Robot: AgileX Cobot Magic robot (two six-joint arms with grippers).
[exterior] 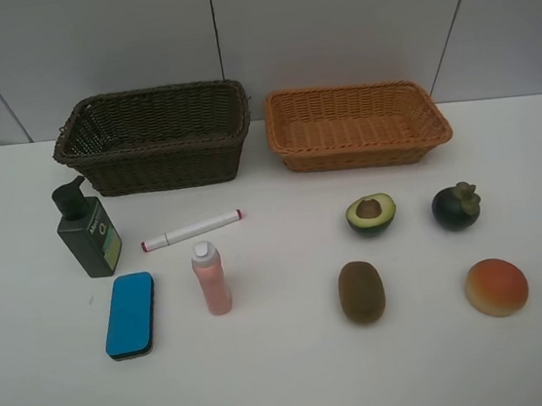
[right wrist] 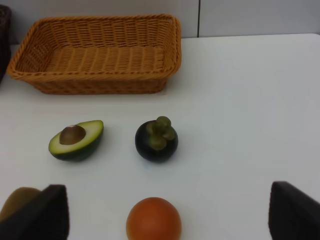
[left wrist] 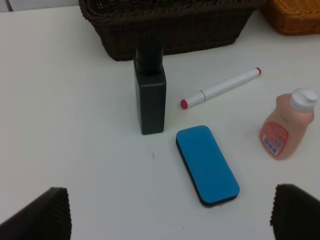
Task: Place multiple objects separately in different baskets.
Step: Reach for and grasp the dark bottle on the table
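On the left of the white table lie a dark green pump bottle, a white red-ended marker, a pink bottle and a blue eraser. On the right lie an avocado half, a mangosteen, a kiwi and an orange-yellow fruit. The dark brown basket and the light orange basket stand empty at the back. My left gripper hovers open high up, back from the objects. My right gripper hovers open high up, back from the objects. Neither arm shows in the exterior view.
A grey panelled wall rises behind the baskets. The two baskets stand side by side with a narrow gap between them. Bare white table stretches in front of the objects and between the two groups.
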